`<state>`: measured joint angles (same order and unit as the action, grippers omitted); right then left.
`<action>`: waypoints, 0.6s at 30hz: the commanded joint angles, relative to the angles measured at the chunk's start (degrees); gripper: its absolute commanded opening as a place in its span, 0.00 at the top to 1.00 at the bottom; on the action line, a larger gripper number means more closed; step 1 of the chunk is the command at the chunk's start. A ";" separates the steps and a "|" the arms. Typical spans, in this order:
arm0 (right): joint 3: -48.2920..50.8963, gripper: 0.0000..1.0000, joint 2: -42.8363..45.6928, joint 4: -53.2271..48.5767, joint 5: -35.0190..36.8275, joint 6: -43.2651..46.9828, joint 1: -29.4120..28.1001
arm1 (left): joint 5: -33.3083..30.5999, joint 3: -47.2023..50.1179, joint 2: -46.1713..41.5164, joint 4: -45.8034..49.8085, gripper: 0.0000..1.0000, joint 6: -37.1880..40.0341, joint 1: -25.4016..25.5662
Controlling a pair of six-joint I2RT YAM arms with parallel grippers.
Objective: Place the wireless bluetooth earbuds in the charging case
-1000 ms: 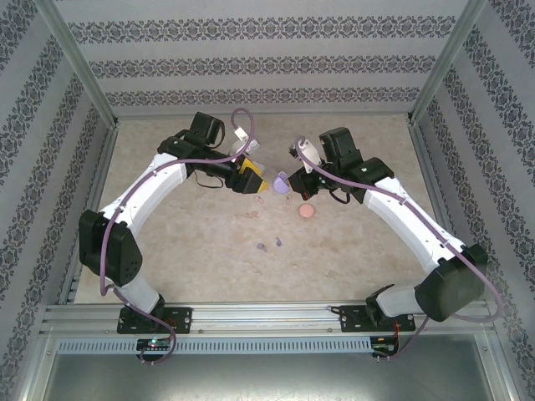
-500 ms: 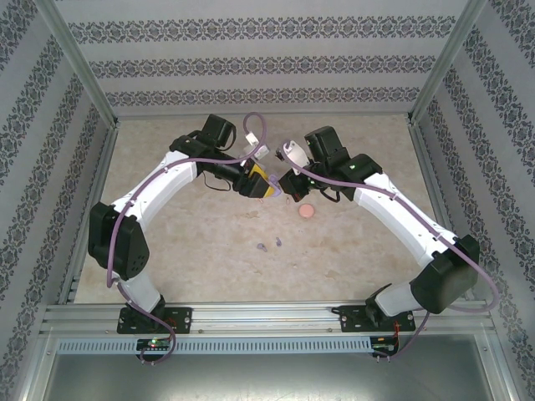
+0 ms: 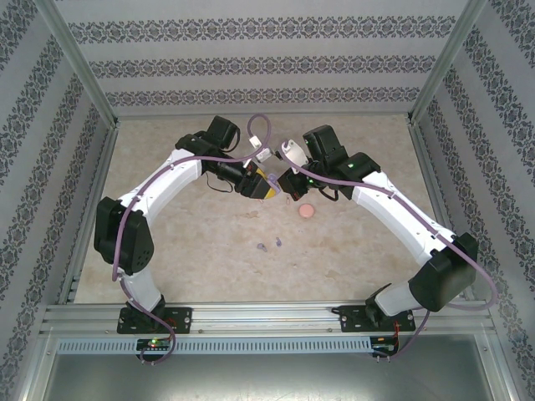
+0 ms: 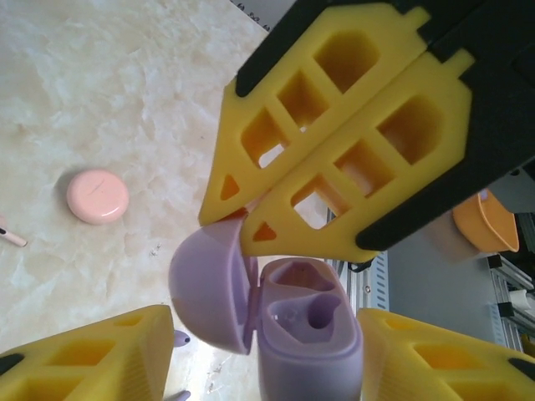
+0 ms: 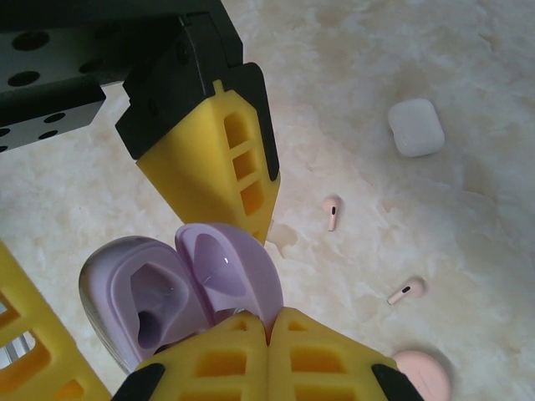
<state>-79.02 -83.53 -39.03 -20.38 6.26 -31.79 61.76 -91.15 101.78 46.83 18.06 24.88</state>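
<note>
— So, where is the purple case (image 5: 134, 305)?
— It is up between the two grippers, and it is open. The right gripper (image 5: 269, 324) has its fingers (image 5: 226, 359) pressed together on the rim of the lid (image 4: 209, 284). That pinch holds the case.
— And the left gripper (image 4: 266, 311)?
— Its fingers (image 4: 92, 355) stand spread, one on each side of the case. One is just beside the lid, the other just beside the base (image 4: 309, 342). Whether they touch it, I cannot tell.
— Where are the earbuds?
— They lie on the table (image 5: 468, 234). Two pink earbuds (image 5: 333, 212) lie beyond the right fingertips, apart from each other. The white case (image 5: 415, 128) is farther beyond them. The pink case (image 5: 422, 372) lies on the table, just past the side of the right fingers. Two purple earbuds (image 3: 262, 247) lie close together, well apart from both grippers, toward the arm bases.
</note>
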 commanded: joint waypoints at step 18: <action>-1.65 1.00 0.46 0.61 0.24 0.09 -0.90 | 3.63 -1.68 0.26 0.42 0.80 1.08 0.70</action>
<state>-79.02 -83.53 -39.00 -19.92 6.22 -31.77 63.68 -91.37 101.78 47.20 18.22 25.12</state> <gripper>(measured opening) 0.064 0.216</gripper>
